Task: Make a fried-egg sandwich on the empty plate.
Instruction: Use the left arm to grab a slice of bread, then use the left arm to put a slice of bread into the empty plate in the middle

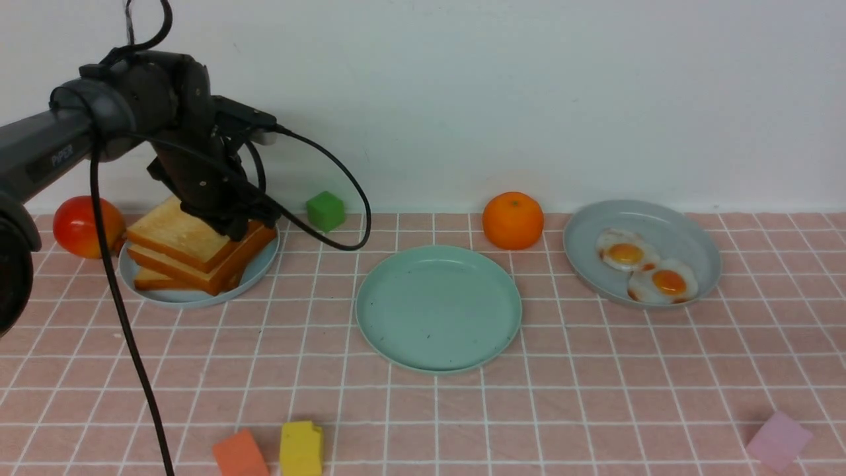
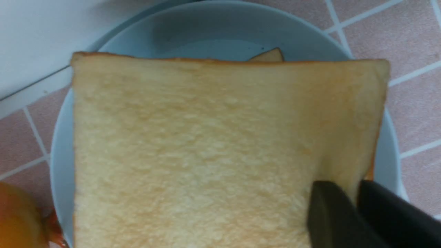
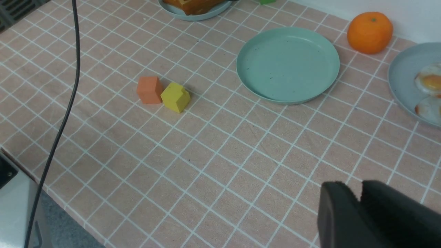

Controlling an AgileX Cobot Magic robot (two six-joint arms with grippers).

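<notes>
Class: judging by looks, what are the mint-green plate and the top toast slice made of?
The mint-green plate: likely matte plastic or fibre composite; dull sheen, tiny dark specks. The top toast slice: possibly foam replica; even pores, square edges.

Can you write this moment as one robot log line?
left gripper: shut on top toast slice | right gripper: slightly open, holding nothing | mint-green plate: empty | fried eggs: on grey-blue plate

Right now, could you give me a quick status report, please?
Left gripper shut on top toast slice. Right gripper slightly open, empty. Mint-green plate bare. Path unobstructed.
</notes>
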